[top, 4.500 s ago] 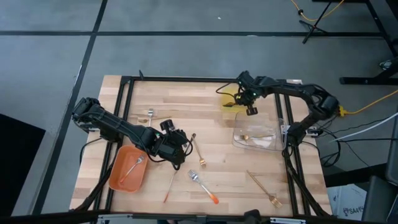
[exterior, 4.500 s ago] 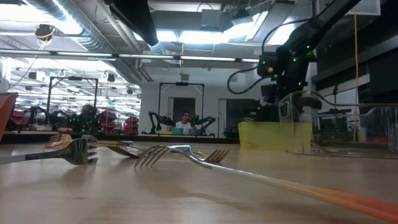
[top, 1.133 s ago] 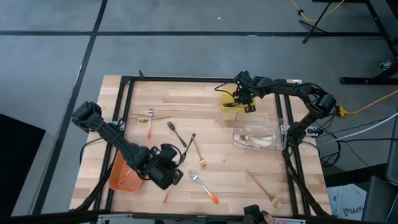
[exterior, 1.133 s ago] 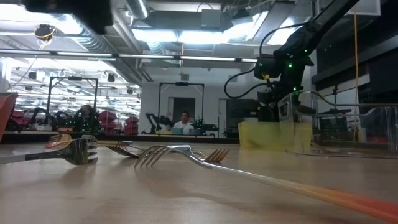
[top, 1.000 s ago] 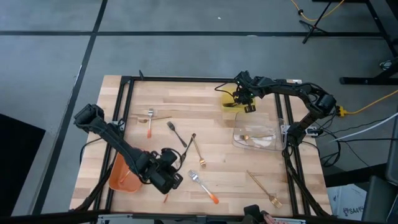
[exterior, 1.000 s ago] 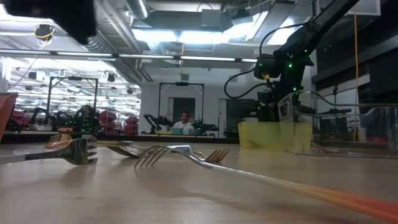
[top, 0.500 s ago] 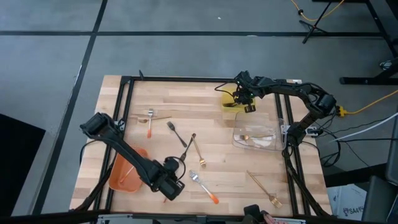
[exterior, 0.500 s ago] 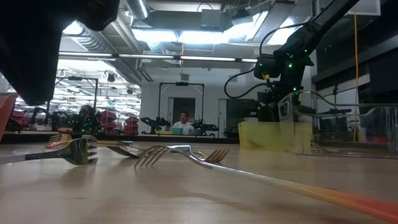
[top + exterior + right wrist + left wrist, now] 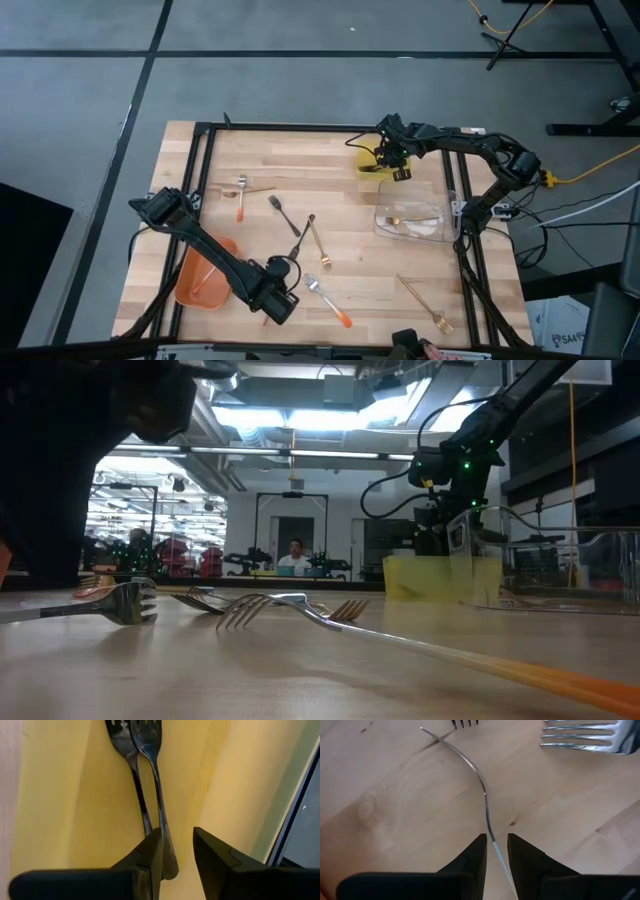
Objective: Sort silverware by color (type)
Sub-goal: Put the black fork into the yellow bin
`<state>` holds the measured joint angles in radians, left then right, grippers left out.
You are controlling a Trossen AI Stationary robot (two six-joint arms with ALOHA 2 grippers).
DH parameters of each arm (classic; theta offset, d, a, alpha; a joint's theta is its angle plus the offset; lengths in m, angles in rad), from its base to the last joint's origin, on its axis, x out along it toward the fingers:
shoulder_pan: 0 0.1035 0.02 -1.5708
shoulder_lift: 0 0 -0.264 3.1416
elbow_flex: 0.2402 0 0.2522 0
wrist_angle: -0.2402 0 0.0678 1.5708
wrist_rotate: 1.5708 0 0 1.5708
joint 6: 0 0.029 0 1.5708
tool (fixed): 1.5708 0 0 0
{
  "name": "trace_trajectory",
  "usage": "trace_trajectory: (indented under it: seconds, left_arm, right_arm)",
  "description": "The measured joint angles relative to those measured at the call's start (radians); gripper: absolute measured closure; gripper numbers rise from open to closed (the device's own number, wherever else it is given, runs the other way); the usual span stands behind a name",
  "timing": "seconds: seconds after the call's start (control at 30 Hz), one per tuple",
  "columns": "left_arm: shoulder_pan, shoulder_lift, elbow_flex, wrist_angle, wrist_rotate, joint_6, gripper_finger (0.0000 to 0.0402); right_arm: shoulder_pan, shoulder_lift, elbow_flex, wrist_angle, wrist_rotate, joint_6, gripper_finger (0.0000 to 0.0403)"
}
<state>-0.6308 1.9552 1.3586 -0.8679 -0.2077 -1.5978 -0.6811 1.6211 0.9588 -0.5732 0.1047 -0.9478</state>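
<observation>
Your left hand [image 9: 495,845], fingers spread, straddles the thin fork [image 9: 482,795] at the counter's [image 9: 400,290] six o'clock. Close off-centre and it could skate away. Your right hand [image 9: 176,851] hangs open over the yellow tray [image 9: 65,795].

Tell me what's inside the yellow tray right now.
Two dark forks lie side by side in the yellow tray. The right gripper hangs open just above their handles, fingers astride them. One handle end is mostly covered by its fingers, and the tray's far corners are out of view.

left arm [image 9: 205,250]: matte black jointed links, black cable loop
right arm [image 9: 470,145]: same black, green lights
fingers [image 9: 475,855]: dark, wedge-shaped
</observation>
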Motion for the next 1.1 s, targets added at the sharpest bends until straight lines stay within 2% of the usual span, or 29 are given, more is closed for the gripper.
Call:
trace_trajectory:
  seconds: [0.57, 1.1]
  left_arm:
    - [0.0, 0.004, 0.0, -0.002, -0.01, 0.001, 0.0331]
    - [-0.001, 0.074, 0.002, 0.012, 0.002, 0.003, 0.0331]
  right_arm:
    - [0.0, 0.0, 0.0, 0.0, 0.0, 0.0, 0.0303]
    - [0.0, 0.0, 0.0, 0.0, 0.0, 0.0, 0.0303]
